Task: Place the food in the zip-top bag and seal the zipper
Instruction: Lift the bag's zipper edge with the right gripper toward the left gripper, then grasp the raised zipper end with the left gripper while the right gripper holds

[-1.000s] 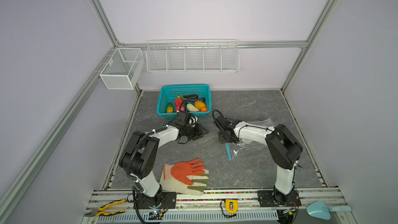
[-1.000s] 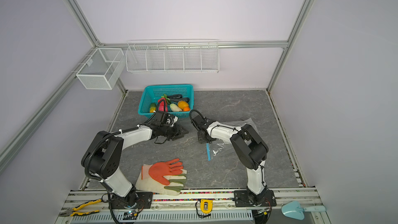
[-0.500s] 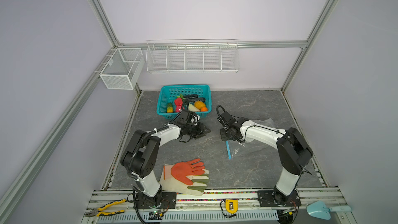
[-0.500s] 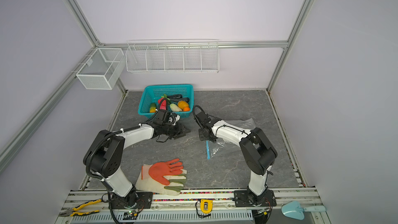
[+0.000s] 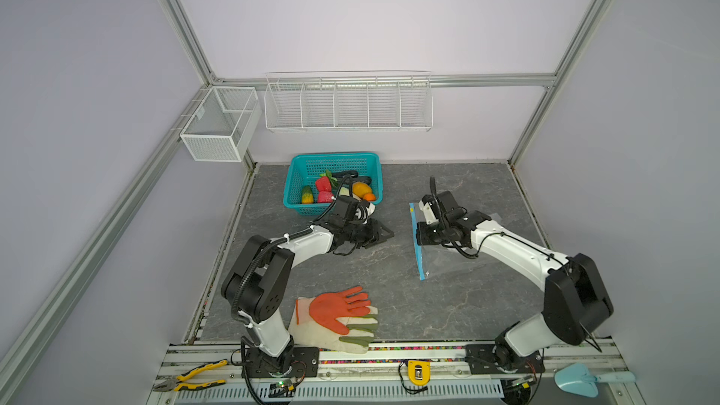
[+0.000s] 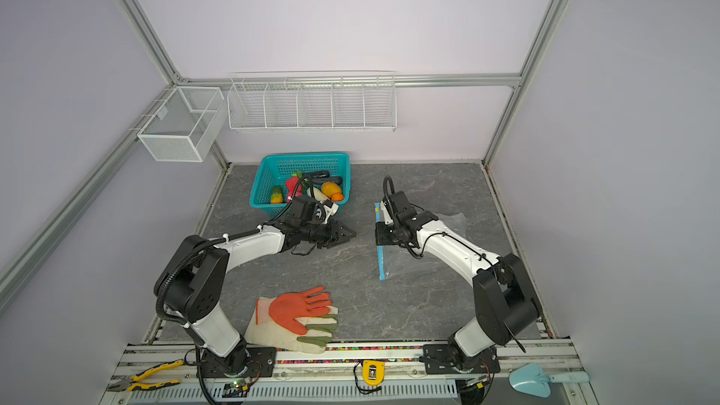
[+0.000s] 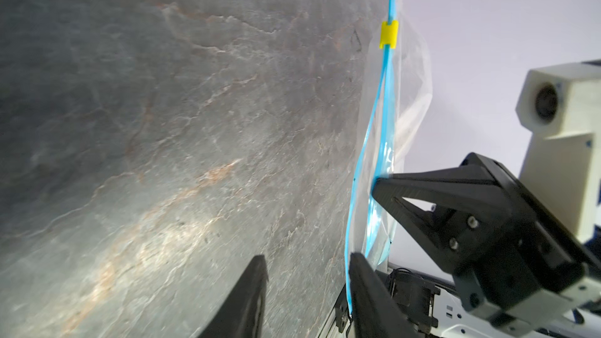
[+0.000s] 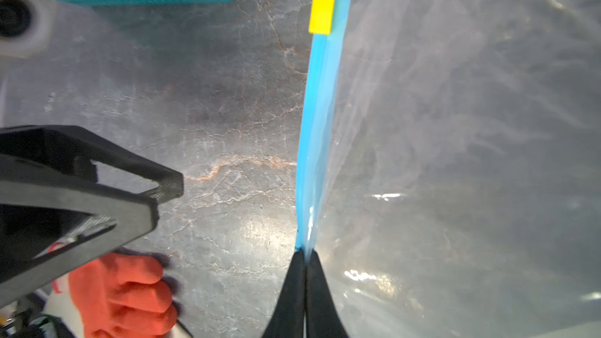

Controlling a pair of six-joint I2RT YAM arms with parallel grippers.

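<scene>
Right wrist view first: what has the right gripper [image 8: 305,251] got?
— Its jaws are pressed together on the zipper [image 8: 320,108], pinching the blue strip of the zip-top bag [image 8: 455,125], which lies on the table [image 8: 227,125] on the right arm's side.
And the strip's long axis?
— It runs from the table's front toward the back, with the mouth edge facing the left gripper [image 5: 383,234]. That gripper is partly open, holds nothing, and sits near the strip but apart from it, so the left arm looks better placed to take the free lip.
The food [image 5: 339,190]?
— All in the teal basket [image 5: 335,157], behind the left gripper; none is in the bag.
Counts?
— One bag, one zipper, one yellow slider [image 8: 322,11] toward the far end, one basket, two gloves [image 5: 335,313]. Food pieces overlap in a top view: roughly eight, though that count is unsure.
</scene>
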